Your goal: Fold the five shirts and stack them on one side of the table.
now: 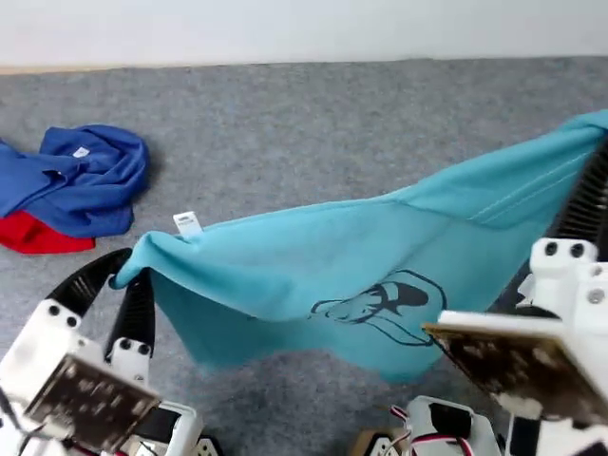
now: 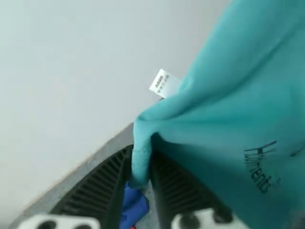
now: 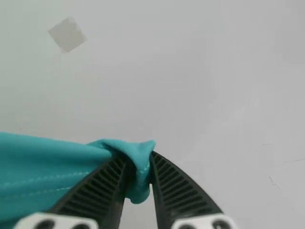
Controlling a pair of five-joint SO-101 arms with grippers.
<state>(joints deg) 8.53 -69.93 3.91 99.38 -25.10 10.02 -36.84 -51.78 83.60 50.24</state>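
Hanging between both grippers: teal fabric shirt with dark print (image 1: 313, 256) | left gripper (image 2: 139, 174) pinching one bunched edge | right gripper (image 3: 138, 179) pinching the opposite edge

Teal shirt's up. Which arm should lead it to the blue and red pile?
Left, probably: left tool grips the teal shirt nearest the blue shirt and red shirt; right tool holds the far end.

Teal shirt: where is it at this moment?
High view: the teal shirt hangs stretched over the table between the left end effector and the right end effector, each shut on one end; the blue shirt lies to its left.
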